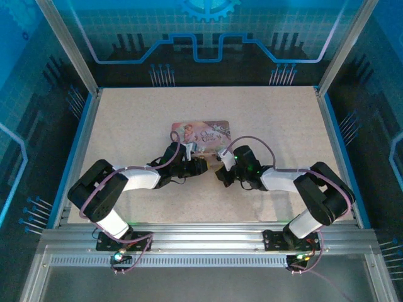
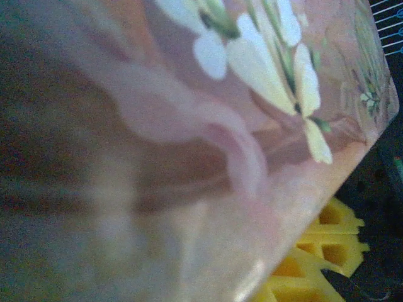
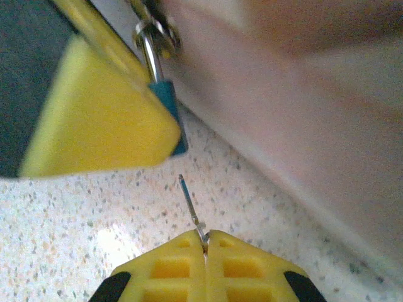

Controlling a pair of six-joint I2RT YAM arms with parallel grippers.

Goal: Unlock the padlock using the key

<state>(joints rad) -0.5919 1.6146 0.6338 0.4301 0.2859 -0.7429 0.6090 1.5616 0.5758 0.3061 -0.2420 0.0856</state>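
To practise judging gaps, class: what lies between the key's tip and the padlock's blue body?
Nothing. In the right wrist view the stretch from key to padlock is bare, with speckled table behind it.

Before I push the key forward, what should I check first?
1. The right pincer grips the key, blade sticking out: ok.
2. Blade tip apart from the padlock, with a gap between them: ok.
3. Keyhole in sight: not ok. A yellow finger of the left pincer covers part of the padlock's body.
4. Blade lined up with the keyhole: cannot tell.
5. The shackle hangs through the hasp on the tin: ok.
6. The left pincer is holding the padlock steady: cannot tell.
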